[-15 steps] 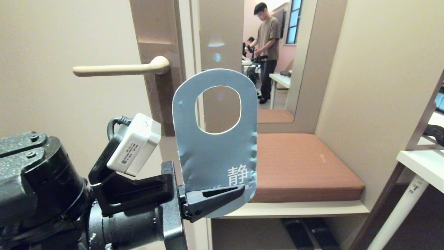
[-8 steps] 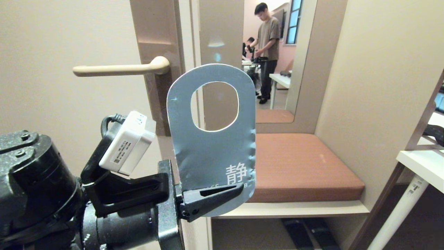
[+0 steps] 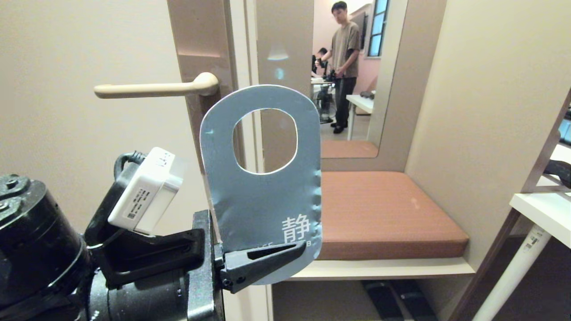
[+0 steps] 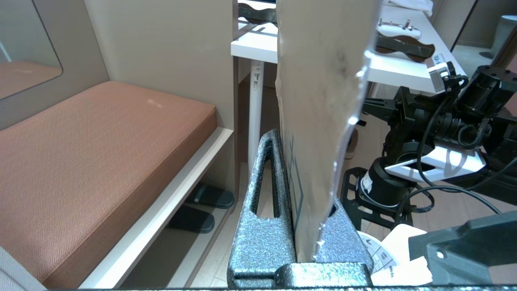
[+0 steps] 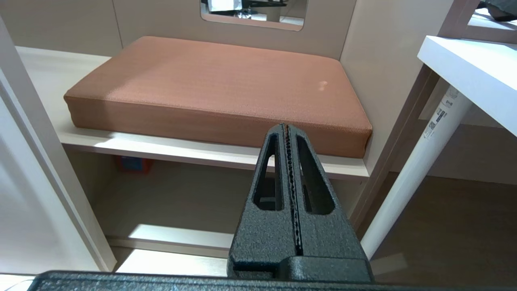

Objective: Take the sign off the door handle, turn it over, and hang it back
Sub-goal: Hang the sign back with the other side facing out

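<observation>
Your left gripper [image 3: 263, 263] is clamped on the bottom edge of the sign [image 3: 261, 191], blue face toward you. Bring the oval hole level with the free tip of the door handle [image 3: 151, 89], then slide it on sideways.

— Under the mirror?
— Built-in bench shelf [image 3: 383, 269], pale and cream-edged, set into the alcove. Rust-brown cushion [image 3: 388, 214] lying flat directly on it, covering nearly the whole top.
— And beneath?
— Floor [image 4: 226, 258], with a pair of dark slippers [image 4: 202, 208] tucked under the bench.
— To the right?
— White tabletop [image 3: 542, 211] on a round white leg [image 3: 513, 272]; dark objects [image 4: 404, 44] lying on top.
</observation>
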{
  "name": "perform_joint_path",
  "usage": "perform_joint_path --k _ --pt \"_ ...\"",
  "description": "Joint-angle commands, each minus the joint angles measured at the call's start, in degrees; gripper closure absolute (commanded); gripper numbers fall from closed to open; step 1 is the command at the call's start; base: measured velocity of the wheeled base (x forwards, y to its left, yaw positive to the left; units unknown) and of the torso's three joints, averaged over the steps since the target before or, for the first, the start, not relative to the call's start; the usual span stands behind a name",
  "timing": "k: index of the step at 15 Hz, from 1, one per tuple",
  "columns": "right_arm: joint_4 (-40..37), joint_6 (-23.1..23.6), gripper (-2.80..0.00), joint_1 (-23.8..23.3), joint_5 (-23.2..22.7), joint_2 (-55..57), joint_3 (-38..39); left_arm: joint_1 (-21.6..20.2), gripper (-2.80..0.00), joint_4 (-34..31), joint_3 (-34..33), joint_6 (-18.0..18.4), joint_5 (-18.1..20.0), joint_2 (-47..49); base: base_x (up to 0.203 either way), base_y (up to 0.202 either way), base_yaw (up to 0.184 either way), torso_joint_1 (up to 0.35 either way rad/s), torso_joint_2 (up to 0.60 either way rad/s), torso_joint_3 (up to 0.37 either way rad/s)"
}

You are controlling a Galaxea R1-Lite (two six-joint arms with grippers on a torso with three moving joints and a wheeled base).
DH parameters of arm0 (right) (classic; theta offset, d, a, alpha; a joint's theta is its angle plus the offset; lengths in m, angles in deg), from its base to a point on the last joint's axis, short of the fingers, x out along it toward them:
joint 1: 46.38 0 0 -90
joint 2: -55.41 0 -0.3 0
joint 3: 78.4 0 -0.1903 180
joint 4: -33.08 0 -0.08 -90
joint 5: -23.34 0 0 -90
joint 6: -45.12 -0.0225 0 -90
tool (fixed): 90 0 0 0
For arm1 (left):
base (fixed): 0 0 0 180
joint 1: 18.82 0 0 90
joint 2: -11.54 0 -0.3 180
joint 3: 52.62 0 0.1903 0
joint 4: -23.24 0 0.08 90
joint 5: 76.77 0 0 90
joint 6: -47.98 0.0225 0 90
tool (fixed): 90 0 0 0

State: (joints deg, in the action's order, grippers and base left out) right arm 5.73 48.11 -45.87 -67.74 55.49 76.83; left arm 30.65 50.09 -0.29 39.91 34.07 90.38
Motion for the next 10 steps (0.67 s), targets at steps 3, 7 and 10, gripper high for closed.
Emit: perform_joint_path --k 3,7,10 --pt "0.03 0.09 0.00 0.02 0.02 -0.07 0.00 -1.19 0.00 0.15 -0.14 -0.04 -0.05 -1.14 0.000 0.000 0.000 0.000 0.00 0.000" --pt "0.03 0.09 0.00 0.02 0.02 -0.07 0.00 -2.88 0.00 0.24 -2.59 0.41 -0.27 -3.61 0.000 0.000 0.000 0.000 0.00 0.000" --pt "0.03 0.09 0.00 0.02 -0.07 -0.07 0.00 -7.17 0.00 0.24 -6.19 0.44 -0.35 -6.65 0.000 0.000 0.000 0.000 0.00 0.000"
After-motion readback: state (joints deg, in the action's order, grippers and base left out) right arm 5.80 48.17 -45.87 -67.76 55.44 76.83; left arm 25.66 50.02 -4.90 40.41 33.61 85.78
